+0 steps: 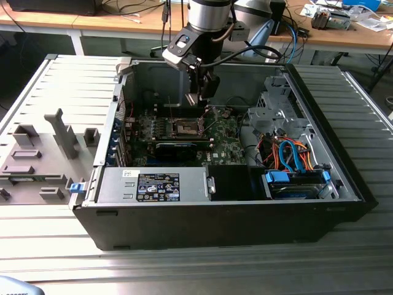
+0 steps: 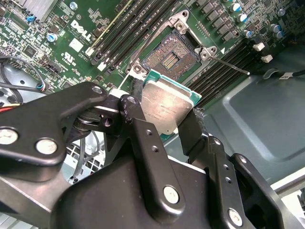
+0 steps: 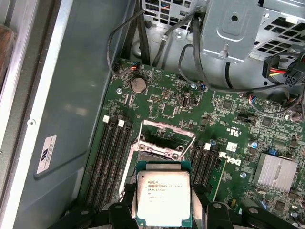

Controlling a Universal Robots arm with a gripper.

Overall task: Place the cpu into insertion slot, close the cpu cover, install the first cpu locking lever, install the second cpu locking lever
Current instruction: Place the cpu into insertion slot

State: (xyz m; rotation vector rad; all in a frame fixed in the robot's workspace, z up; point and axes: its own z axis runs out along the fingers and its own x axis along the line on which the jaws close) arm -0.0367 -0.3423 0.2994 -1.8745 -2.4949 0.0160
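The cpu [image 3: 163, 198], a flat silver-grey chip, is hanging gripped by the black end effector [image 2: 164, 114] near the dark square insertion slot [image 2: 171, 57], probably needing level, corner-matched alignment.

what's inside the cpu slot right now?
Bare pin field in the slot, no chip seated. The cpu is clamped in the pincer above it, hiding the slot's nearest corner in the second wrist view.
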